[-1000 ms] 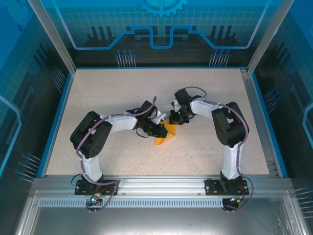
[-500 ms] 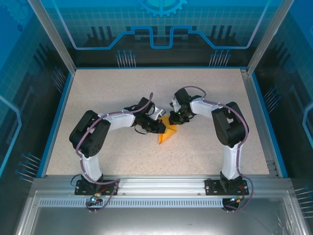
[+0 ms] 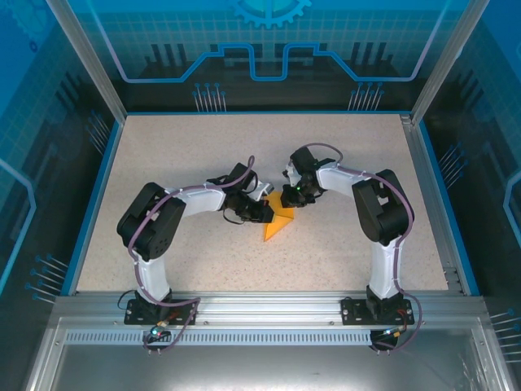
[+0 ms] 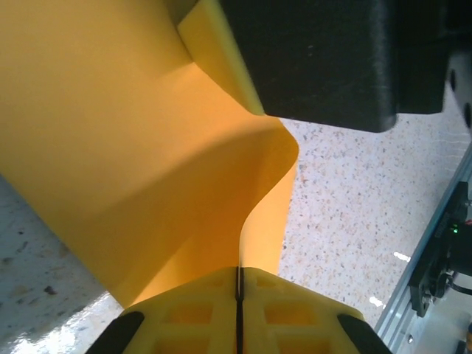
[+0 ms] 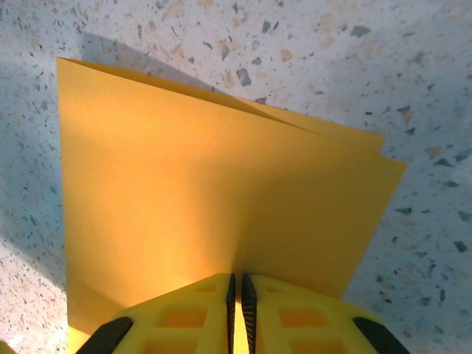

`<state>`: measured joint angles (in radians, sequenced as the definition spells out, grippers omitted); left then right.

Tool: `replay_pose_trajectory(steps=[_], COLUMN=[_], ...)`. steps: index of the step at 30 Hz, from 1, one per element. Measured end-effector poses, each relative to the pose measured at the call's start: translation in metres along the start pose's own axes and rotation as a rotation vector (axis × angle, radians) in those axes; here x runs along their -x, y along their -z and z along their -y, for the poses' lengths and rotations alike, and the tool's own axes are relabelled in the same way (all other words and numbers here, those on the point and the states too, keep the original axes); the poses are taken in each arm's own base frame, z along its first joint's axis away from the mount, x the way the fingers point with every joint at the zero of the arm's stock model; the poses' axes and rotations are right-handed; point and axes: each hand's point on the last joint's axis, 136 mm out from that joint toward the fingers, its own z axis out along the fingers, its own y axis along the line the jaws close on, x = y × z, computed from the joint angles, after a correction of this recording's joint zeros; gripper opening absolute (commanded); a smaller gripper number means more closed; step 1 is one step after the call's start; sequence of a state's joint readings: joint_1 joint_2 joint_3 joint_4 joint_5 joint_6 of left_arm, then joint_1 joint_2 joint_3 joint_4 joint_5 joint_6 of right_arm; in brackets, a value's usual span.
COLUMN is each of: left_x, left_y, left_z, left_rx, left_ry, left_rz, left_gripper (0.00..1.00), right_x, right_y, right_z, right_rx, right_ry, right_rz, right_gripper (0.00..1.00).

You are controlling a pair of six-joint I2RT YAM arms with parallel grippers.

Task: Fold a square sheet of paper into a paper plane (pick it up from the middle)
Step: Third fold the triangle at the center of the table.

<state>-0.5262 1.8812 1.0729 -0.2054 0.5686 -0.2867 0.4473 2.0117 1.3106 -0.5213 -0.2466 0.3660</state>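
Observation:
The square sheet of paper point(image 3: 279, 221) is bright orange and folded into layers, lying at the table's middle with a sharp tip toward the near edge. My left gripper point(image 3: 262, 211) is shut on its left side. In the left wrist view the paper point(image 4: 147, 147) curves up out of the closed yellow fingers point(image 4: 295, 310), and the right gripper's black body point(image 4: 332, 59) sits just beyond. My right gripper point(image 3: 290, 198) is slightly open on the far edge. In the right wrist view the folded layers point(image 5: 206, 177) lie beneath the nearly touching pads point(image 5: 251, 310).
The speckled table point(image 3: 179, 155) is ringed by a blue rim and an aluminium frame point(image 3: 431, 187). Both arms bend inward and their wrists almost meet over the paper. A metal rail point(image 3: 260, 305) carries the arm bases at the near edge.
The left wrist has shifted slightly back and left. The orange paper has swung with it and now spreads a little more to the right. The right arm has stayed put.

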Motion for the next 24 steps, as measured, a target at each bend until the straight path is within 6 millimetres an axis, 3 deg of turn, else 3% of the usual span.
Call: replay_pose_trajectory(steps=[14, 24], left_x=[0.0, -0.011], left_y=[-0.002, -0.006], left_z=[-0.008, -0.016], left_rx=[0.032, 0.036], left_ry=[0.005, 0.038], left_rz=[0.009, 0.002], left_gripper=[0.08, 0.08], right_x=[0.0, 0.0], right_y=[0.0, 0.0], right_z=[0.0, 0.0], right_rx=[0.0, 0.0], right_ry=[-0.009, -0.019], right_rz=[0.0, 0.0], right_gripper=[0.16, 0.16])
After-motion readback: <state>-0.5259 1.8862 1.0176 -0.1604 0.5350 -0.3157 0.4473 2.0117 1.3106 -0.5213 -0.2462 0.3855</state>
